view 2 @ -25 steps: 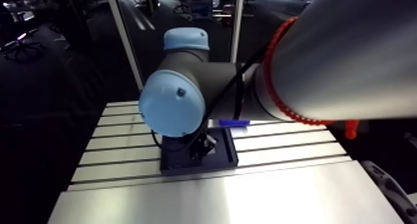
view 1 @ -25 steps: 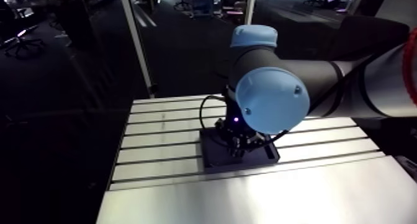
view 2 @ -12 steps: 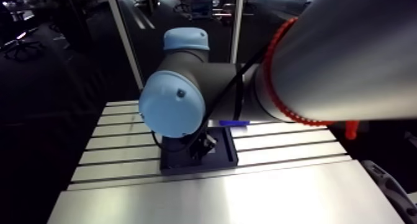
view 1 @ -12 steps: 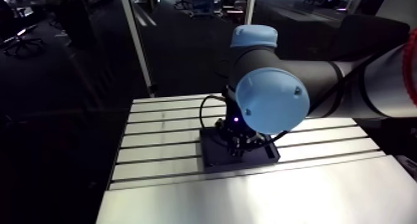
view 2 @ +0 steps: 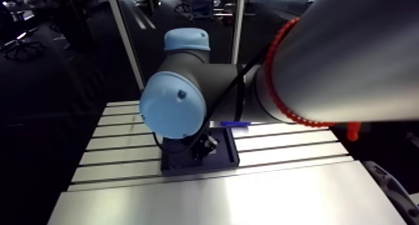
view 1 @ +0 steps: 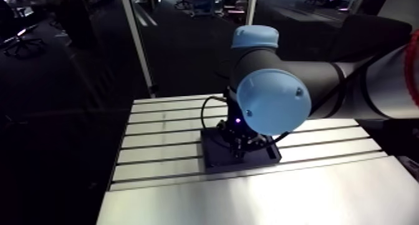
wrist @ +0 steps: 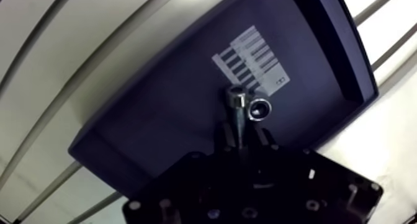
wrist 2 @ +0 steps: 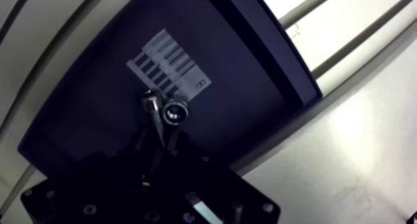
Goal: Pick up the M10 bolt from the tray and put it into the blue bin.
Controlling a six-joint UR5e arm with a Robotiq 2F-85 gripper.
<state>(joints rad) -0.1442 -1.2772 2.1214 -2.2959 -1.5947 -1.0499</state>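
Nothing has shifted since a moment ago. The gripper (wrist: 243, 134) stays low in the dark tray (wrist: 155, 127) near the table's (view 1: 162, 140) middle, and its fingers look pinched on the M10 bolt (wrist: 236, 108), which is still down in the tray. I'd say the grasp is settling and the lift has not yet begun.

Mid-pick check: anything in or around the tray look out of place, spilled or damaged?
Nothing stands out. The tray lies flat on the table, edges in line with its slots. One bolt and a second bolt are side by side by the white label, just ahead of the gripper.
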